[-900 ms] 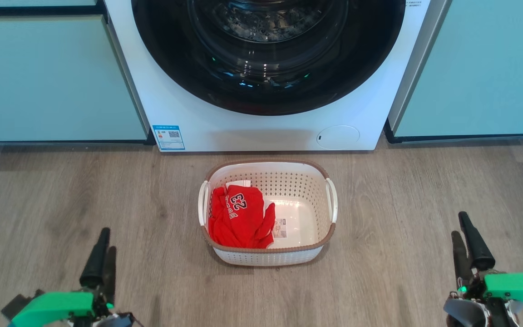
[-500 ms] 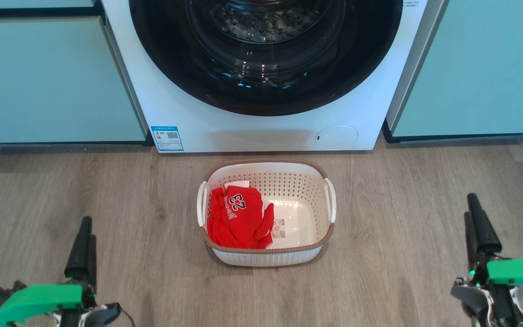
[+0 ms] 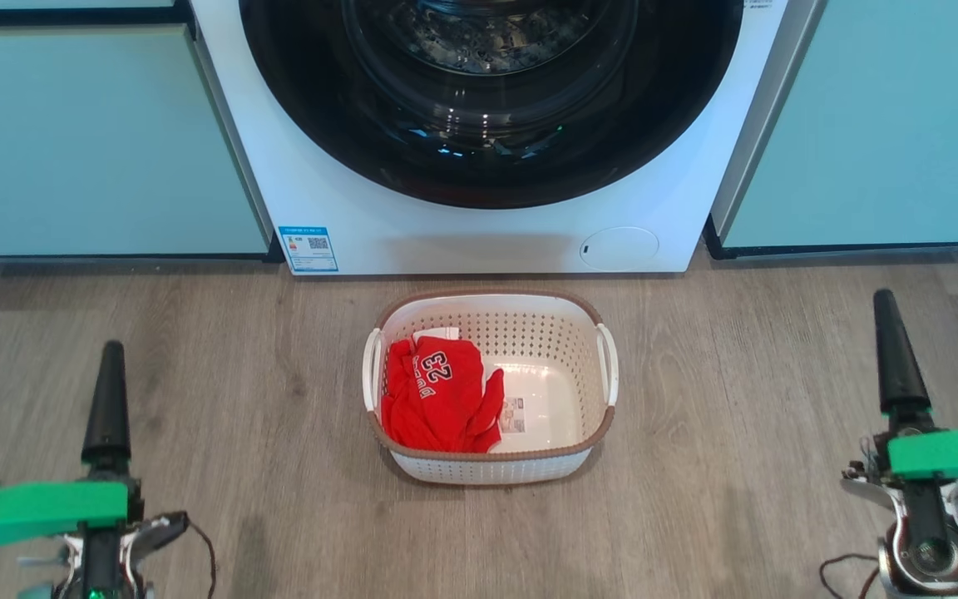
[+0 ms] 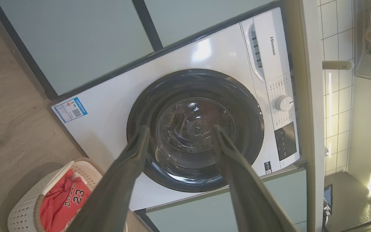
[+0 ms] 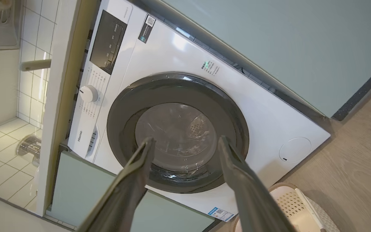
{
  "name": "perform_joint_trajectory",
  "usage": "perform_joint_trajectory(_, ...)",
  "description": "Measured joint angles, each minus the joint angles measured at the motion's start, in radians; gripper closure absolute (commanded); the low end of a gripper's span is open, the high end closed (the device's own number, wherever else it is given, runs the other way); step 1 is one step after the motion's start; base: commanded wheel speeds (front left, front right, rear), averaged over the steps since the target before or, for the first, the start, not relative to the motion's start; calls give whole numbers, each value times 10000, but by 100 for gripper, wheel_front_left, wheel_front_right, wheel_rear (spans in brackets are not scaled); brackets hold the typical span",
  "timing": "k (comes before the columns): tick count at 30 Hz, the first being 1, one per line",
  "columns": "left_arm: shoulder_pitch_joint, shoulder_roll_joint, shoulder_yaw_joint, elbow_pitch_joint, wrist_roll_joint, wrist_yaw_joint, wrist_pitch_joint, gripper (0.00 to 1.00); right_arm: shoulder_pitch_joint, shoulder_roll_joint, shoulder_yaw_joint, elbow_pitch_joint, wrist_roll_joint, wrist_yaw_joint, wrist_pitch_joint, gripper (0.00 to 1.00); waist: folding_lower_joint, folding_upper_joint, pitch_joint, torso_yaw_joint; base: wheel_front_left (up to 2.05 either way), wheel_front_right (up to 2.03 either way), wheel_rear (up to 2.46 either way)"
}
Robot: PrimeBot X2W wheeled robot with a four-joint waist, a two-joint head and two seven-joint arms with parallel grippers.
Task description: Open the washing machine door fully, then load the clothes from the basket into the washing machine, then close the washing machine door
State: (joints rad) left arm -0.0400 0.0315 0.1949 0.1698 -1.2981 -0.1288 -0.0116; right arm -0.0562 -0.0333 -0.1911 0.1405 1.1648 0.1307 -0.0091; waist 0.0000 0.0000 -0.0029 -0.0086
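- Black, two-fingered: left tool [image 4: 178,129], fingers spread and holding nothing, high over the wood floor [image 3: 196,374], well apart from the machine.
- Red clothes [image 3: 439,393], bunched in the left half of the basket [image 3: 604,366], which stands on the floor just before the washing machine [image 3: 346,200].
- Washing machine door [image 3: 487,179], glossy ring, shut flush. Opening it looks to be the step in hand. The catch side cannot be told. Best to find the ring's free edge, hook one finger behind it, pull along the door's arc and swing it wide before lifting any garment.
- Right tool [image 5: 185,139], fingers spread, empty, high at the right, equally far off.
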Motion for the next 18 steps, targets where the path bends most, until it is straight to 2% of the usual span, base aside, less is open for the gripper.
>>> perform_joint_trajectory(6, -52, 0, -10, -734, 1020, 364, -176, 0, -45, 0, 445, -633, -1473, 0, -140, 0, 0, 0, 48, 18, 0, 0, 0)
perform_joint_trajectory(12, -69, 2, -385, -1607, 2462, 1210, -341, 0, -215, -6, 786, -1083, -2474, 0, -307, 0, 0, 0, 42, 43, 0, 0, 0)
perform_joint_trajectory(18, -65, 8, -1246, -2318, 4105, 1852, -504, 0, -217, -10, 1030, -1442, -3613, 0, -502, 0, 0, 0, 16, 65, 0, 0, 0)
